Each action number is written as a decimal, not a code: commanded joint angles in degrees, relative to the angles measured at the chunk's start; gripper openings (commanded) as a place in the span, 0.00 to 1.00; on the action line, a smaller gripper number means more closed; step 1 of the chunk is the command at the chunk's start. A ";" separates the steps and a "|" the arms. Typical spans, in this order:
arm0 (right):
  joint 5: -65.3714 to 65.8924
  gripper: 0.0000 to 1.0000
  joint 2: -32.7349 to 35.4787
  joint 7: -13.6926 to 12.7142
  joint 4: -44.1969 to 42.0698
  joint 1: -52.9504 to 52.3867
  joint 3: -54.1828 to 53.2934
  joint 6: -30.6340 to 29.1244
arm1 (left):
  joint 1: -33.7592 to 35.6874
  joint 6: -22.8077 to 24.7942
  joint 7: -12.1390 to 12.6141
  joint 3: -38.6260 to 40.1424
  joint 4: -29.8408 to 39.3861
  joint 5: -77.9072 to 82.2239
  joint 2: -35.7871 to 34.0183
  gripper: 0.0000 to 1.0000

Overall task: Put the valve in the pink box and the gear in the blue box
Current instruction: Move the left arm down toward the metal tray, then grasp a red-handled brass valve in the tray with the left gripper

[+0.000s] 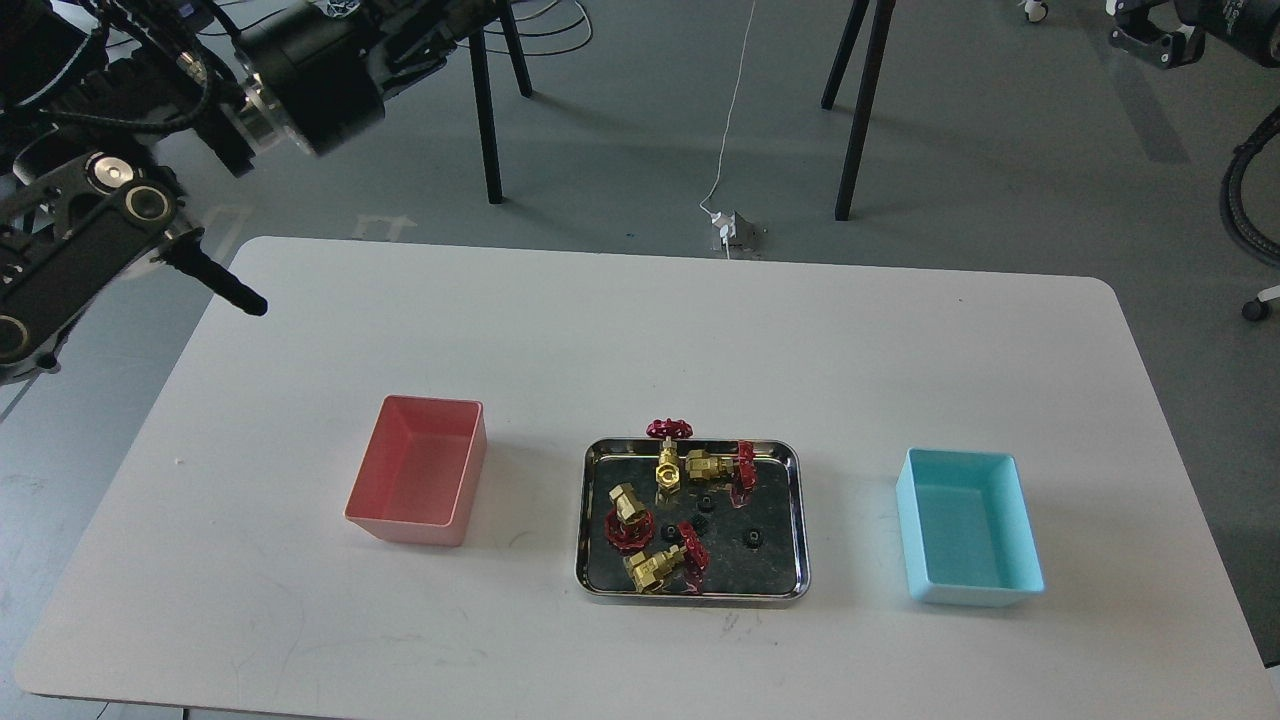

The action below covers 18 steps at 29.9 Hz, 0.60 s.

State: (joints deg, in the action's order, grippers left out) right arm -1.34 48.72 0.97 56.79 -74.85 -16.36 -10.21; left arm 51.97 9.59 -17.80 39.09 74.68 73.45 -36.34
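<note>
A: Where are the valves?

B: Four valves sit in the steel tray (797, 520) at lower centre: one upright at the tray's top edge (668, 455), one lying just right of it (718, 466), one at the left (627, 518), one at the bottom (666, 562).

A: And the gears?

B: Small black gears lie among them: one mid-tray (706, 503), one just below-left of it (697, 524), one further right (751, 538).

A: The boxes?

B: The pink box (418, 470) stands left of the tray, the blue box (967, 527) right of it, both well apart from it. Both look empty.

A: The grippers?

B: The left gripper (215, 278) hangs at upper left, over the table's (640, 330) far left corner. Only one dark finger shows clearly, so I cannot tell its opening. It holds nothing. The right gripper (1150, 40) shows at the top right corner, too small to judge.
</note>
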 commanded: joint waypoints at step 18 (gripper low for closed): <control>0.02 1.00 1.56 -0.27 0.07 -5.04 0.01 2.21 | -16.54 -26.82 6.64 -26.96 -3.65 51.55 10.04 0.91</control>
State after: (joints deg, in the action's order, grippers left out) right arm -1.33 50.24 0.73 56.86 -79.84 -16.34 -8.25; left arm 38.56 -17.09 -11.37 12.56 74.04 124.96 -30.34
